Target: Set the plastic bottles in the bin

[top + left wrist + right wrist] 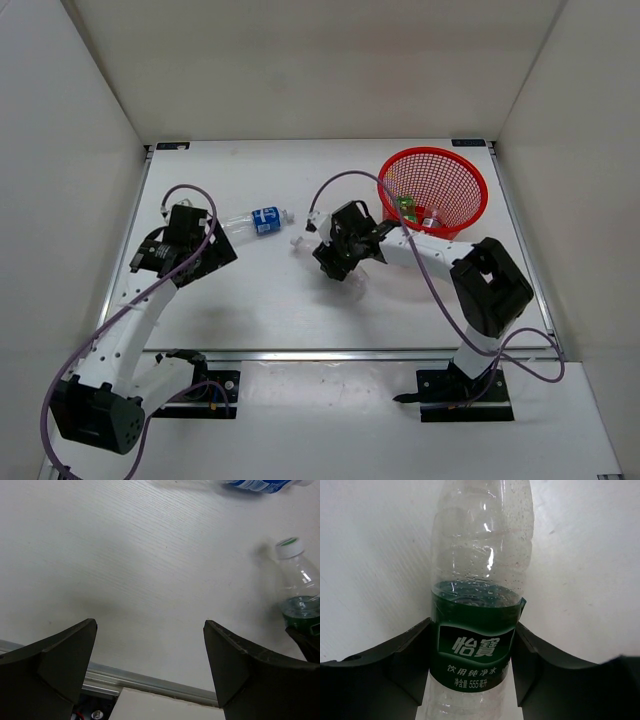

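Observation:
My right gripper (472,626) is shut on a clear plastic bottle with a dark green label (479,630), both fingers pressed against the label. This bottle lies on the white table at centre, its white cap (299,242) sticking out left of the right gripper (340,255); the same bottle (300,587) shows in the left wrist view. A clear bottle with a blue label (262,219) lies further left. My left gripper (218,252) hangs open and empty (150,624) just left of it. The red mesh bin (455,190) stands at the back right, holding a green bottle (405,208) and another bottle (430,220).
An aluminium rail (150,680) runs along the table's near edge. White walls close in the table at the back and both sides. Purple cables loop over both arms (345,178).

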Robot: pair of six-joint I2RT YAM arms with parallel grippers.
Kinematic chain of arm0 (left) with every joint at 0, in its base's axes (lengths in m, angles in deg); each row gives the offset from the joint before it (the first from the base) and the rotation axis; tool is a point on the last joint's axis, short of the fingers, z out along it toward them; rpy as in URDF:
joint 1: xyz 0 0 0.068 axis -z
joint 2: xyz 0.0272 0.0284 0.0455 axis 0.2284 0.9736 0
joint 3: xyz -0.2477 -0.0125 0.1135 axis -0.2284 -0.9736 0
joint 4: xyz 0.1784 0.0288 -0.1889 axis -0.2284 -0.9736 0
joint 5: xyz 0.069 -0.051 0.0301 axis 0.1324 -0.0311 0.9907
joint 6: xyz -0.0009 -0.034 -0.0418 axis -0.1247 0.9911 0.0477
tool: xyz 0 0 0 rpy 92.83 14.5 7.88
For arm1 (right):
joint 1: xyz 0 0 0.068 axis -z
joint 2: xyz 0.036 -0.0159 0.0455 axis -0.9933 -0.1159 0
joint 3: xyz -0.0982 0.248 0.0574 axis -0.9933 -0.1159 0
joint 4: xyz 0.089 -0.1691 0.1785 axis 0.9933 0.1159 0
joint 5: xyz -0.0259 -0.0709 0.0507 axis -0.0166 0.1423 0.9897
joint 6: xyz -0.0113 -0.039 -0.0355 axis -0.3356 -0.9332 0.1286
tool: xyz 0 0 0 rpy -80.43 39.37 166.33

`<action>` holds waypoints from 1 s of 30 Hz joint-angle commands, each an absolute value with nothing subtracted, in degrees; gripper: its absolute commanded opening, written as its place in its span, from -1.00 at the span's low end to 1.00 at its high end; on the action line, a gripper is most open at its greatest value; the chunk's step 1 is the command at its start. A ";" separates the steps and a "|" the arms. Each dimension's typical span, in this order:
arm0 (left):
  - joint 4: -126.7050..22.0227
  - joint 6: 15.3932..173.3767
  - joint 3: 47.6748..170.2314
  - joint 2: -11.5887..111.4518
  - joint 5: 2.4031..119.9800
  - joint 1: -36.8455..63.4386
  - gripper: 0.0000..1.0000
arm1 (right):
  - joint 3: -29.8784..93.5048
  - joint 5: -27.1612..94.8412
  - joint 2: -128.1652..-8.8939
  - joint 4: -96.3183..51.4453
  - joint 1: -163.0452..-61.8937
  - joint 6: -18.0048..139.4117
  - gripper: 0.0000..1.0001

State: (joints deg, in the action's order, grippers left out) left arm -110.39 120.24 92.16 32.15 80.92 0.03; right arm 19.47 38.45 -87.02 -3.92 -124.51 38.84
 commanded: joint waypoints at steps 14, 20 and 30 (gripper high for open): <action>-102.70 98.74 112.97 52.83 73.78 0.60 0.97 | 29.49 35.60 -58.82 -4.93 -99.19 53.71 -0.40; -105.77 91.69 127.64 67.93 72.96 -0.81 0.97 | 29.75 37.71 -59.43 1.13 -90.47 58.89 0.75; -106.83 89.22 141.10 75.68 67.62 -2.92 0.98 | 36.59 32.36 -55.65 2.36 -93.27 57.75 0.98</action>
